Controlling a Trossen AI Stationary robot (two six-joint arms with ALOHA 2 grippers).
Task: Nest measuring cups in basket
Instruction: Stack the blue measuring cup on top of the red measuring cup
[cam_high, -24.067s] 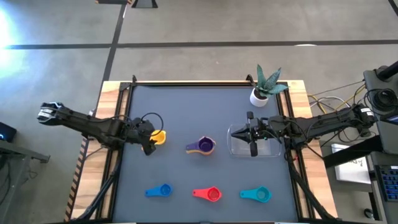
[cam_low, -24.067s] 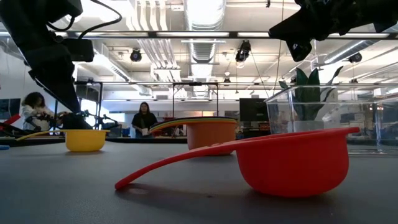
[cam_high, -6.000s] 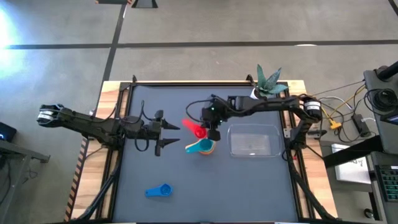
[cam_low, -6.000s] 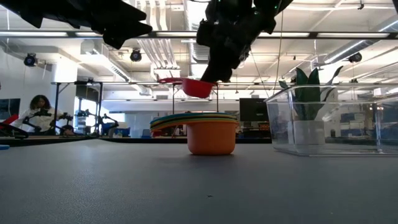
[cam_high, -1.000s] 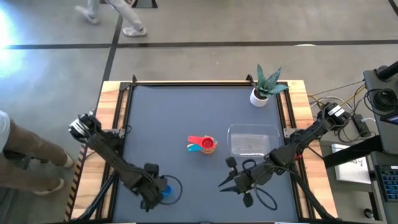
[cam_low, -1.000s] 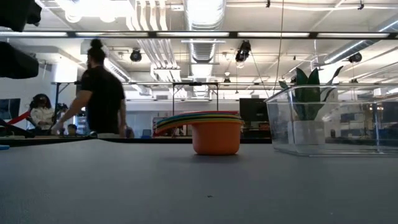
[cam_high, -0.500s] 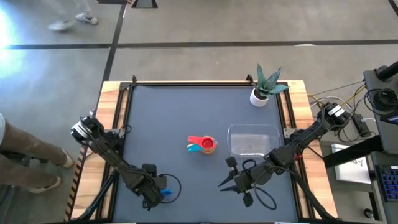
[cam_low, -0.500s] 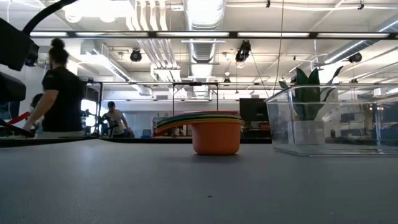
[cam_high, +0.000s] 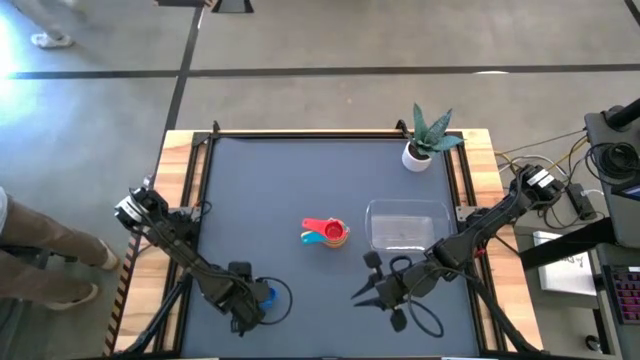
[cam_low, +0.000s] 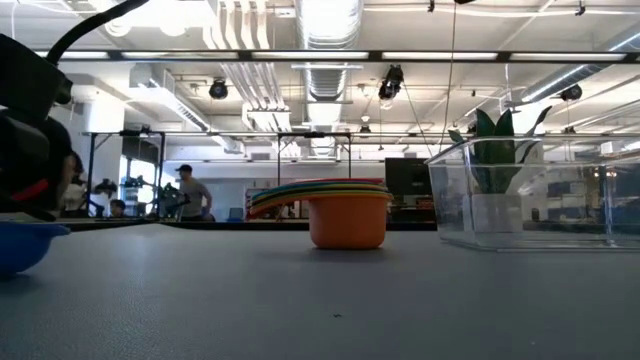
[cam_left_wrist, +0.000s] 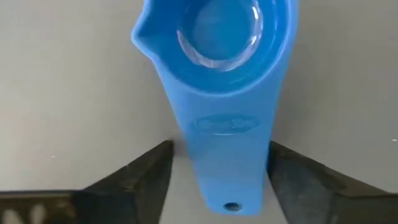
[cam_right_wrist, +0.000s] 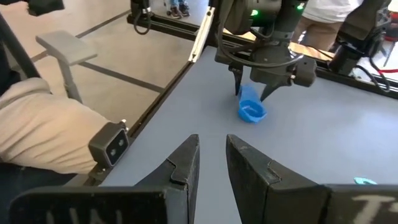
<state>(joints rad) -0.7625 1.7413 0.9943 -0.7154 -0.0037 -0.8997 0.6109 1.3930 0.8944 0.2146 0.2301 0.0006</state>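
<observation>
**Closing on the blue cup's handle**

The left gripper (cam_left_wrist: 219, 180) hangs directly over the blue measuring cup (cam_left_wrist: 219, 81), fingers spread, one on each side of the flat handle and not yet touching it. The bowl lies just ahead of the fingertips, the handle's hanging hole between them. To grip well, the fingers should probably drop until they flank the handle's edges, stay centred so neither pushes the cup sideways, then pinch near mid-handle so the bowl stays level when lifted.

The nested stack of cups (cam_high: 327, 232) sits well away from this gripper, toward the table's middle, just beside the clear basket (cam_high: 405, 226).

The right gripper (cam_high: 378, 291) waits nearby, fingers slightly parted and holding nothing.
</observation>
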